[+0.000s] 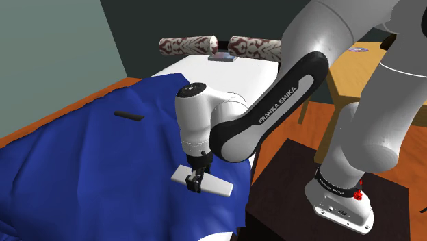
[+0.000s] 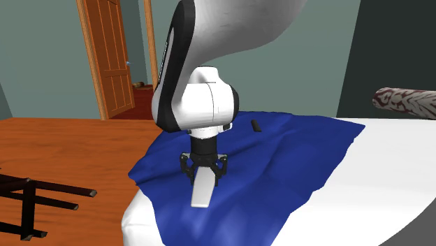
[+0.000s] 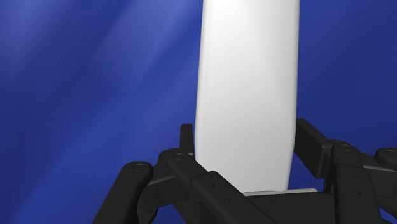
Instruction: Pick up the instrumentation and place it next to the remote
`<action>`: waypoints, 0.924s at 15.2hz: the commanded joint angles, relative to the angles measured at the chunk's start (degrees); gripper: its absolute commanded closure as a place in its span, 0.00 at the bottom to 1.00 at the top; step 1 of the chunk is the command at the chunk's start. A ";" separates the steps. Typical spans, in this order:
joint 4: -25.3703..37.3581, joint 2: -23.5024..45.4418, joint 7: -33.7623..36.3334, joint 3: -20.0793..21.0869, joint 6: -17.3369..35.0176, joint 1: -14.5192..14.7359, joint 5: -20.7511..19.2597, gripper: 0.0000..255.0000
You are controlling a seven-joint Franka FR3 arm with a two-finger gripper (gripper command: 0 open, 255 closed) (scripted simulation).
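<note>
- Closest of all, in the wrist view, is the gripper (image 3: 245,127). Its black fingers stand hard against the two long edges of the white slab (image 3: 248,76), so I'd call them clamped on it rather than loose.
- The slab is the thing to be moved. It lies flat on the blue blanket (image 3: 95,95), near the bed's edge on the stand's side, and I see nothing to say it has been lifted.
- At the shoulder view's left, the remote (image 1: 128,115) is a thin dark bar on the same blanket, well apart from the slab.
- In the middle, the arm bends steeply down over the slab, and the grip sits near the middle – a good length sticks out past the fingers on both sides.
- Beyond that, two patterned bolsters (image 1: 187,46) lie at the head of the bed.
- At the right, the dark stand (image 1: 287,198) is just beside the mattress.
- What worries me is the slab's length. Once the slab is raised, either free end could sag or swivel between the fingers, and smooth edges give little to bite on.
- The blanket is rumpled – a low carry could drag a hanging end through a fold and twist it loose.
- Set down carelessly, the slab could knock that small remote aside or land on top of it.
</note>
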 commanded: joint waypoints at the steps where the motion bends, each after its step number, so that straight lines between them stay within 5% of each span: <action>1: 0.00 0.00 0.00 0.00 0.00 0.00 0.00 1.00; 14: 2.52 -4.64 -1.96 -0.69 -6.69 0.30 2.57 1.00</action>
